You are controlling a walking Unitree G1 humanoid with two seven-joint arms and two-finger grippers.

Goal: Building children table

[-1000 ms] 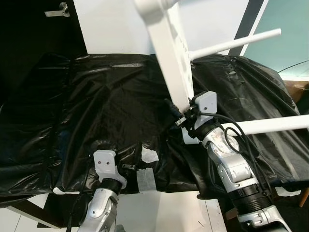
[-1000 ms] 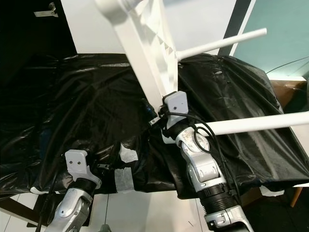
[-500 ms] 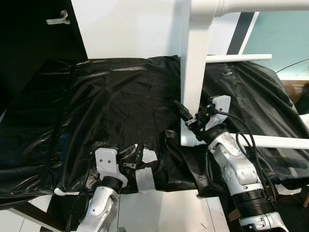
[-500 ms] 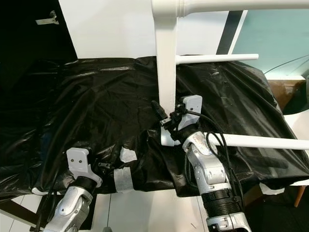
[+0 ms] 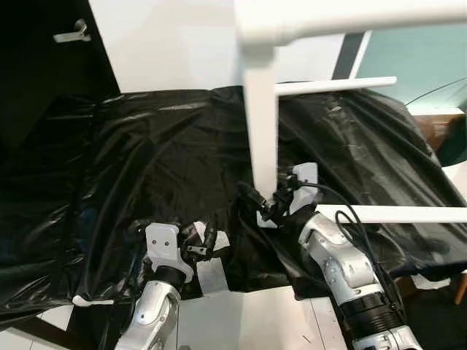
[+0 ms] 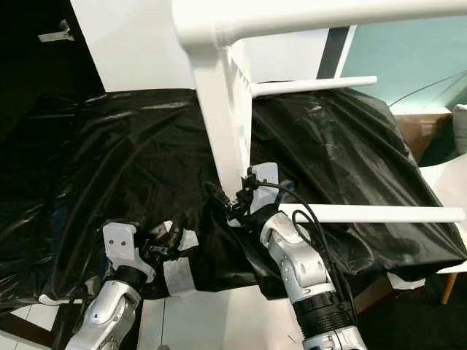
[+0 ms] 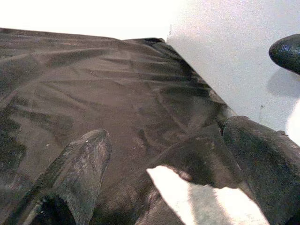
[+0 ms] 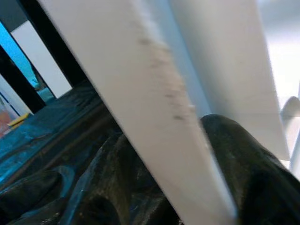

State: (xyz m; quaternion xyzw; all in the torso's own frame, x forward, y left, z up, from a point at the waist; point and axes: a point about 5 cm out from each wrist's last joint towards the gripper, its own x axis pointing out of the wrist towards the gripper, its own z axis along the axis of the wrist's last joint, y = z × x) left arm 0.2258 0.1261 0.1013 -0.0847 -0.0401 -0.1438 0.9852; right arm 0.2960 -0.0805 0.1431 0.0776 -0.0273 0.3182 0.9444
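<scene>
White table [image 5: 261, 109] stands on edge on a surface draped in black sheet [image 5: 146, 153], near the middle of its front edge. The panel rises upright from the sheet; three round legs [image 5: 394, 214] stick out sideways toward the right edge, one low, one mid, one at the top.

Right arm: bent at the elbow, forearm reaching up and forward from the front edge, wrist angled inward. Right gripper [image 5: 264, 208] sits at the base of the panel, its black fingers [image 8: 243, 159] pinched on the panel's lower edge, just above the sheet.

Left arm: forearm rising from below the front edge, wrist just over that edge left of the table. Left gripper [image 5: 201, 240] lies low over the sheet, fingers [image 7: 79, 164] spread apart and holding nothing, tips pointing toward the panel. A white tape patch [image 5: 214, 273] lies on the sheet just beside it.

White wall and dark door with handle [image 5: 73, 32] behind the far edge.
</scene>
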